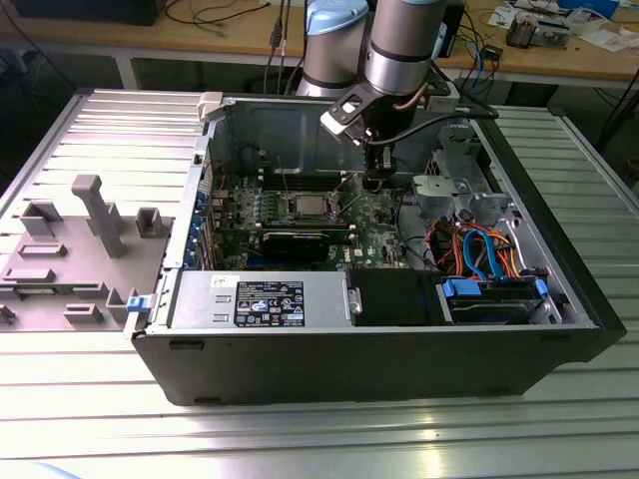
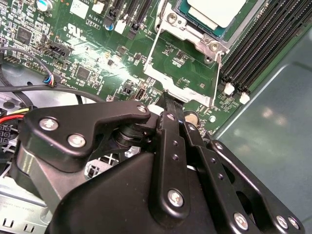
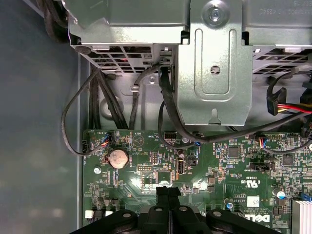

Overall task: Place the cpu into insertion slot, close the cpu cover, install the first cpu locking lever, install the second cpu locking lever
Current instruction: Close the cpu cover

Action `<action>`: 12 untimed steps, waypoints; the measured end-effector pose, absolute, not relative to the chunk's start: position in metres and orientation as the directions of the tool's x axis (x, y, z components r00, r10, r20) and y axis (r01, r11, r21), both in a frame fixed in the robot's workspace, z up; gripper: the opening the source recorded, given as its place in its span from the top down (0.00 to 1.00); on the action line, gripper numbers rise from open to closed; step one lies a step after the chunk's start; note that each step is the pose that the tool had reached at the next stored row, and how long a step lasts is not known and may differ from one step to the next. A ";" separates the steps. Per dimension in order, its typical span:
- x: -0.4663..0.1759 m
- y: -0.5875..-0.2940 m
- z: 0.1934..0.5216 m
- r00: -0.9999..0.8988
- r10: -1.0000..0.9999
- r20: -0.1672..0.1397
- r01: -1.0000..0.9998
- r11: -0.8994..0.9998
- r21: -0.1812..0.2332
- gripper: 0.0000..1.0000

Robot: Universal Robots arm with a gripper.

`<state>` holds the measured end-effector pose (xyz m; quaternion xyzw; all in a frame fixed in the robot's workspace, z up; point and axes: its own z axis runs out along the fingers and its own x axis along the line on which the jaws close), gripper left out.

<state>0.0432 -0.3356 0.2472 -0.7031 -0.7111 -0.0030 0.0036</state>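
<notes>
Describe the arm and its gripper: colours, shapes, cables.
The arm is a silver-grey cylinder with a pale blue joint cap. The gripper is black, built of flat linked bars fastened with silver screws. A dark cable loops from the wrist.

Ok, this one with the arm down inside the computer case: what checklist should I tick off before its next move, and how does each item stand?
1. Chip lying in the socket: ok, its silver top sits inside the rim.
2. Cover down over the chip: not ok, it appears swung back, with the green board showing through its middle.
3. Tool empty: ok, it is shut with nothing in it.
4. Tool tip at the cover's edge: ok in the second wrist view; actual contact, cannot tell.
5. Wire levers latched: not ok, one stands raised beside the socket.
</notes>
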 end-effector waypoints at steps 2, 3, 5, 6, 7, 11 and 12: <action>0.043 -0.336 0.247 -0.011 1.000 0.009 1.000 0.011 -0.001 0.89; 0.043 -0.336 0.247 -0.011 1.000 0.009 1.000 0.011 -0.001 0.89; 0.043 -0.336 0.247 -0.011 1.000 0.009 1.000 0.011 -0.001 0.89; 0.043 -0.336 0.247 -0.011 1.000 0.009 1.000 0.011 -0.001 0.89; 0.043 -0.336 0.247 -0.011 1.000 0.009 1.000 0.011 -0.002 0.89; 0.040 -0.336 0.247 -0.011 1.000 0.009 1.000 0.011 -0.002 0.89; 0.040 -0.336 0.247 -0.011 1.000 0.009 1.000 0.011 -0.002 0.89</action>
